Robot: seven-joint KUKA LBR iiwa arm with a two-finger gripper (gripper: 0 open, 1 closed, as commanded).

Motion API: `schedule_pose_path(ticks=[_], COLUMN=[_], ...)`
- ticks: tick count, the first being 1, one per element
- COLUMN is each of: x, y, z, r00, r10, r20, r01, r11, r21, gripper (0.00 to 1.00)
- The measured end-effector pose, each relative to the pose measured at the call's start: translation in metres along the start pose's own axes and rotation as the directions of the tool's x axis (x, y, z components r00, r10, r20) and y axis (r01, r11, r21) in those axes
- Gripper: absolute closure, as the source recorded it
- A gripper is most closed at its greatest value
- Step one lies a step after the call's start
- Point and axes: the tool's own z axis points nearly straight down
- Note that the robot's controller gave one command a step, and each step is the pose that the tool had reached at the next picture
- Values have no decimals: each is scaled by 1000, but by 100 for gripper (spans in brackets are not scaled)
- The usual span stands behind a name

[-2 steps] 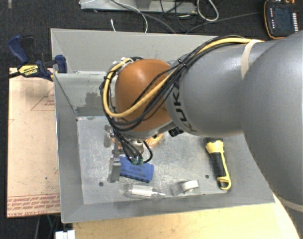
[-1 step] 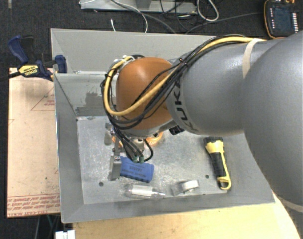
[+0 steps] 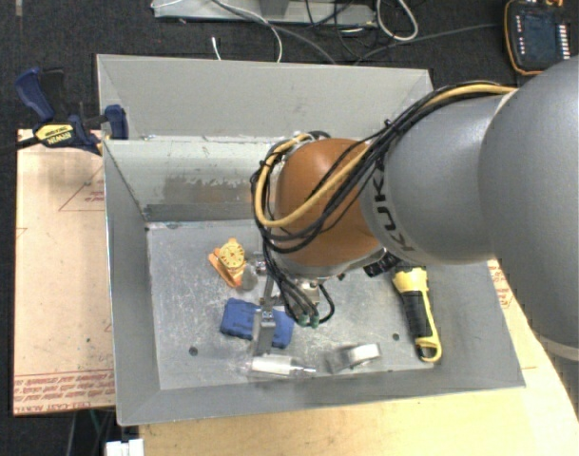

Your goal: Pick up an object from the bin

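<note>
My gripper (image 3: 267, 319) hangs below the arm's orange cover, low in the front middle of the bin. It stands right on a flat blue thing (image 3: 240, 320), whose blue shows on both sides of it. A small tan and orange thing (image 3: 229, 260) lies just behind and to the left. In front of the gripper, near the bin's front wall, lies a pale, clear oblong thing (image 3: 273, 369).
A yellow and black handled tool (image 3: 417, 317) lies along the bin's right side. A small silvery piece (image 3: 354, 356) rests at the front, right of the clear one. The arm and its cables cover the bin's middle and back right.
</note>
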Motion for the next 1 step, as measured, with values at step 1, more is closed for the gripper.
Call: schedule_pose_path(ticks=[1], x=[15], y=[-18], z=[-2], r00=[999], r10=[52], r20=[7], r01=[-52], r11=[999], r21=[-7], gripper=[0])
